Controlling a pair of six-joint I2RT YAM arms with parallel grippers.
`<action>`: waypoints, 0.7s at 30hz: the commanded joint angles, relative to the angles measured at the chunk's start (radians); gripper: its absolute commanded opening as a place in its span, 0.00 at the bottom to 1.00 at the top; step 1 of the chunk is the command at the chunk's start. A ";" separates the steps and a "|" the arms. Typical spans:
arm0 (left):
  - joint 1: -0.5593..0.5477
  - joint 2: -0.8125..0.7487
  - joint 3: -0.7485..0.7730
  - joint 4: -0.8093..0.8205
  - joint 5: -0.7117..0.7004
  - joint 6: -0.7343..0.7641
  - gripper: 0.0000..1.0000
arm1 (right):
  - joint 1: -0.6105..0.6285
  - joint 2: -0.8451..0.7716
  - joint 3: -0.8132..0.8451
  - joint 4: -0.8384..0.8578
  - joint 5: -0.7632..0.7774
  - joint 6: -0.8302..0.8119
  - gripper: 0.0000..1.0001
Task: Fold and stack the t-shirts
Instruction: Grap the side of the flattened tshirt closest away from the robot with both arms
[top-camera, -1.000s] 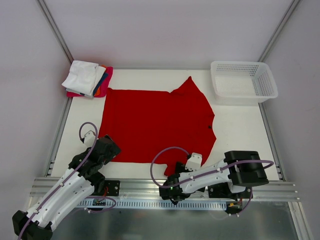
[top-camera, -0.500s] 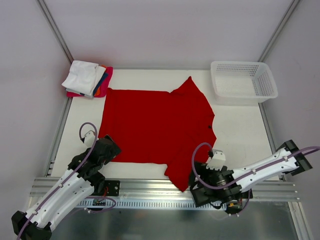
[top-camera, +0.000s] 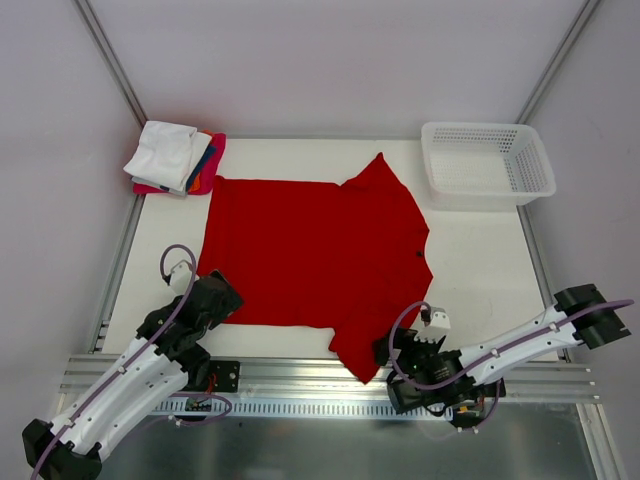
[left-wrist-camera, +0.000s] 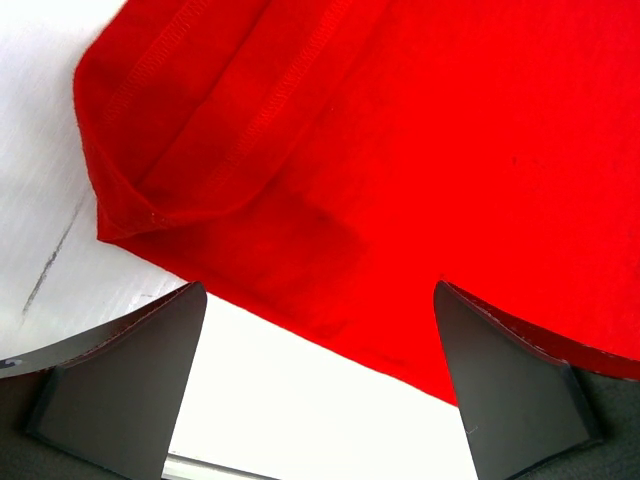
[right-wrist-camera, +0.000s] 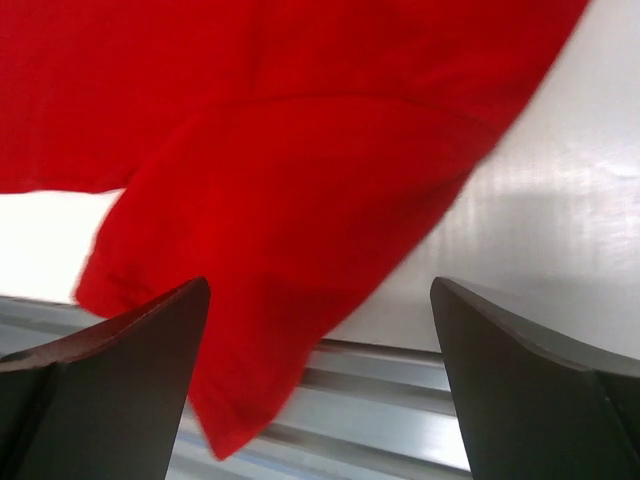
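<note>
Comparing this with a second ago, what moved? (operator)

My right arm (top-camera: 520, 340). It was folded in front of its base; now the elbow is swung out to the right. My right gripper (right-wrist-camera: 320, 285) sits at the near table edge, just right of the near sleeve (top-camera: 360, 352) of the red t-shirt (top-camera: 310, 250). My left arm (top-camera: 130, 380) and the shirt lie as they did. (me)

And your jaws? (operator)

Both pairs stand wide apart with nothing between them. My left gripper (left-wrist-camera: 315, 300) hovers at the shirt's near left corner, where the cloth is folded over on itself. The shirt is spread on the white table (top-camera: 480, 270), its near sleeve lying over the edge onto the metal rail (top-camera: 280, 375). The folded shirts (top-camera: 175, 158) are stacked at the far left corner. (me)

Anything hidden? (operator)

From above, my grippers cover bits of the red shirt. Each wrist camera crops the shirt to one patch, and the right one is blurred. Under the white top shirt only slivers of blue, orange and pink-red show. (me)
</note>
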 joint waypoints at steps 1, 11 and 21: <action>-0.012 0.008 0.029 0.011 -0.035 0.007 0.99 | -0.010 -0.004 -0.006 0.128 0.053 0.171 0.97; -0.016 -0.001 0.029 0.011 -0.030 0.010 0.99 | -0.090 0.125 0.013 0.333 -0.010 0.037 0.95; -0.018 -0.003 0.029 0.011 -0.030 0.010 0.99 | -0.108 0.149 0.055 0.275 -0.082 0.037 0.41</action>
